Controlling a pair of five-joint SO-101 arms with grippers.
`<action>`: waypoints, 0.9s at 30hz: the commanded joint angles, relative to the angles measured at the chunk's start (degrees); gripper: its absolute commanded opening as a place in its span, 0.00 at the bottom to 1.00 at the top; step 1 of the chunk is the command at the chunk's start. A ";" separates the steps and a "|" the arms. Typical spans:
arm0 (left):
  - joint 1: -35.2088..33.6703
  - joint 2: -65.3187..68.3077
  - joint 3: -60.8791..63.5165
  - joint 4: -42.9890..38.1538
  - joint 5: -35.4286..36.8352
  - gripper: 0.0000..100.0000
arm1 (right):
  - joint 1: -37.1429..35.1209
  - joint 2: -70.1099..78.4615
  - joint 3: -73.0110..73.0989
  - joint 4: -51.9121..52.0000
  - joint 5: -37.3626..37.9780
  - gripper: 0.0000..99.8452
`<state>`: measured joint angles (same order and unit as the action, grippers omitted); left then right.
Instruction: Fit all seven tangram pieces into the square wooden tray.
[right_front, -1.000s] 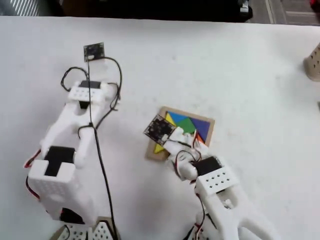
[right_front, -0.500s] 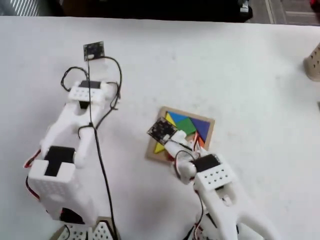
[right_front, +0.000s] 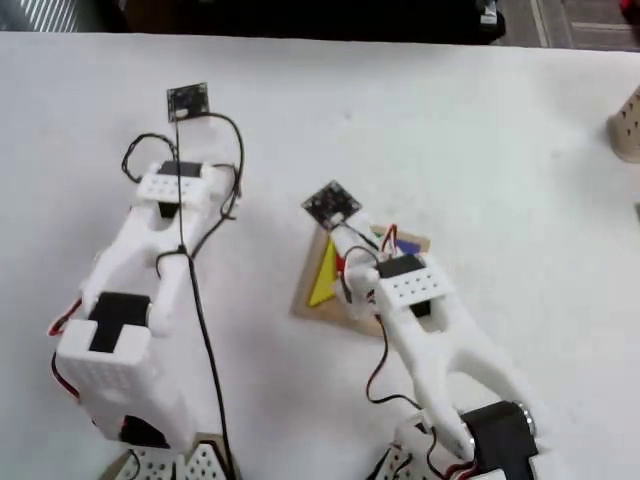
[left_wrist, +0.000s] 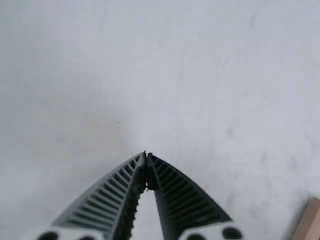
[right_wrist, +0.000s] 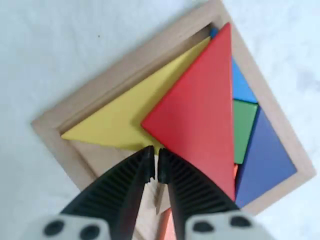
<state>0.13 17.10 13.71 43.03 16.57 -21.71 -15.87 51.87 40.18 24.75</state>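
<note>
Inside wooden tray (right_wrist: 125, 74) | yellow triangle (right_wrist: 120, 125) | red triangle (right_wrist: 200, 115) | green piece (right_wrist: 244, 125)

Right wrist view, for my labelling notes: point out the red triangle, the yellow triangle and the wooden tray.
red triangle (right_wrist: 200, 117), right wrist view, middle of its top face.
yellow triangle (right_wrist: 115, 122), right wrist view, uncovered part of its face.
wooden tray (right_wrist: 125, 75), right wrist view, bare rim beside the yellow triangle.
</note>
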 joint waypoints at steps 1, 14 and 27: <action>0.66 -1.98 -3.08 -1.05 -0.09 0.03 | 0.57 -2.24 -3.25 3.91 -0.26 0.02; 15.25 -2.68 2.81 -0.70 0.44 0.02 | 34.07 -37.76 17.32 18.33 7.38 0.02; 22.99 -2.68 2.20 -0.53 0.00 0.02 | 58.77 -48.92 30.51 20.35 23.91 0.02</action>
<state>21.76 17.10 16.88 44.18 16.57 34.20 -62.99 82.37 59.69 46.55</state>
